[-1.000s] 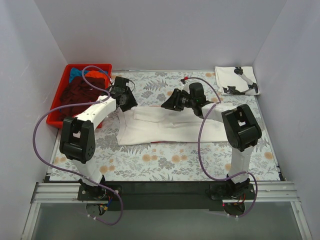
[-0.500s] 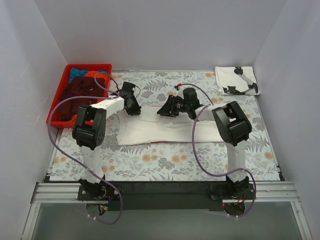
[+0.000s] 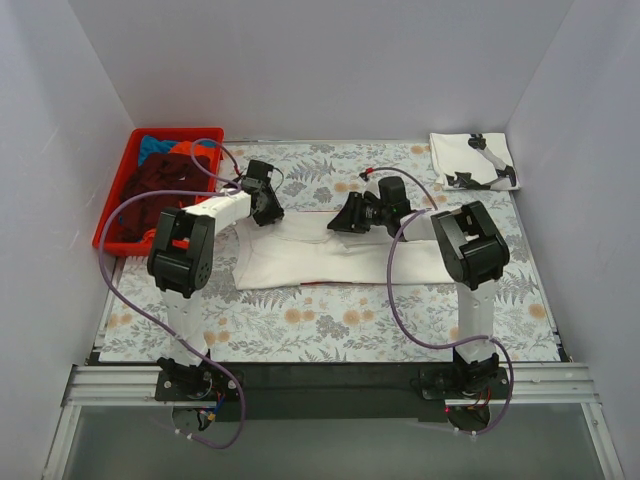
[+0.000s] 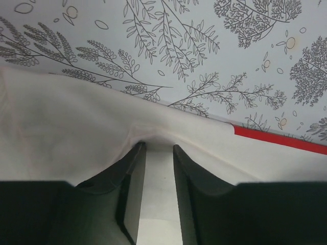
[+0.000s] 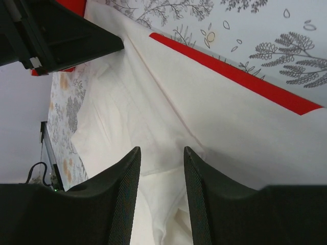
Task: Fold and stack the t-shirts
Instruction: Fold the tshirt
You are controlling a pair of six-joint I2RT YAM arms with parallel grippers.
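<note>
The left gripper (image 4: 158, 148) is slightly open over the white cloth, which puckers at its tips. The right gripper (image 5: 161, 150) stands wider, with folds converging between its fingers; it is open over the same cloth. In the last half second both have shifted slightly toward the far edge of the table (image 3: 330, 330). They are near the far hem of the white t-shirt (image 3: 320, 258), which lies at mid-table, and a band of red print (image 5: 230, 71) shows beneath it. Judgement: the hem is not yet secured and no lengthwise fold has started. A folded tee (image 3: 470, 158) lies at the far right corner. The crate (image 3: 180, 131) sits at the far left corner.
</note>
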